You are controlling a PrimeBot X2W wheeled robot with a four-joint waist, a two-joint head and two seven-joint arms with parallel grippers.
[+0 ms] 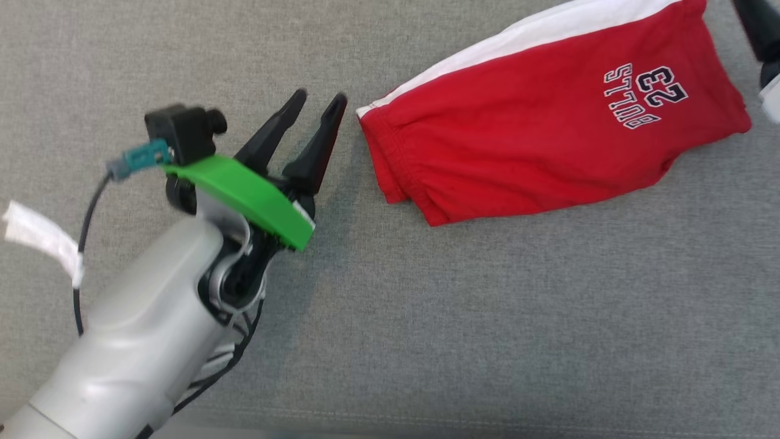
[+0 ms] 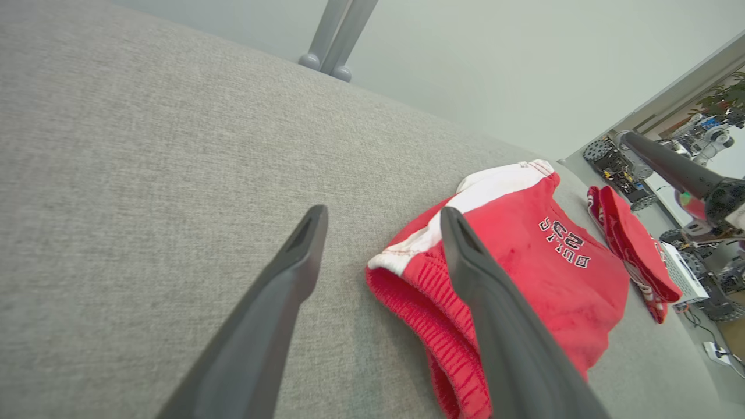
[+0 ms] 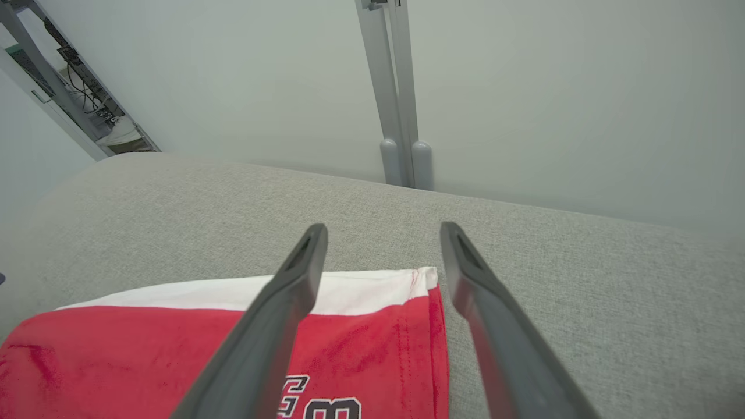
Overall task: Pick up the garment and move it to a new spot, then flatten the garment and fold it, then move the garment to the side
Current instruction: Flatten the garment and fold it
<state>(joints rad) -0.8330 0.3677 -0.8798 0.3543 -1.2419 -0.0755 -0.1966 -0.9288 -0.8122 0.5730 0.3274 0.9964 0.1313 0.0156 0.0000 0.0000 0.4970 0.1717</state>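
Note:
The garment [image 1: 548,122], red shorts with a white side stripe and "BULLS 23" lettering, lies folded on the grey fabric surface at the upper right. My left gripper [image 1: 319,97] stands open just left of its elastic waistband, apart from it, with nothing between the fingers. In the left wrist view the garment [image 2: 553,262] lies to the right of the open left gripper [image 2: 382,215]. My right gripper [image 3: 382,230] hovers open above the garment's white-striped hem corner [image 3: 372,291]. A dark part of the right arm [image 1: 758,30] shows at the top right corner.
The grey fabric surface [image 1: 487,317] stretches wide below and left of the garment, with a seam along its front edge. Another red cloth [image 2: 634,256] lies past the garment near the surface's far end. A pale wall with a grey post [image 3: 396,87] rises behind.

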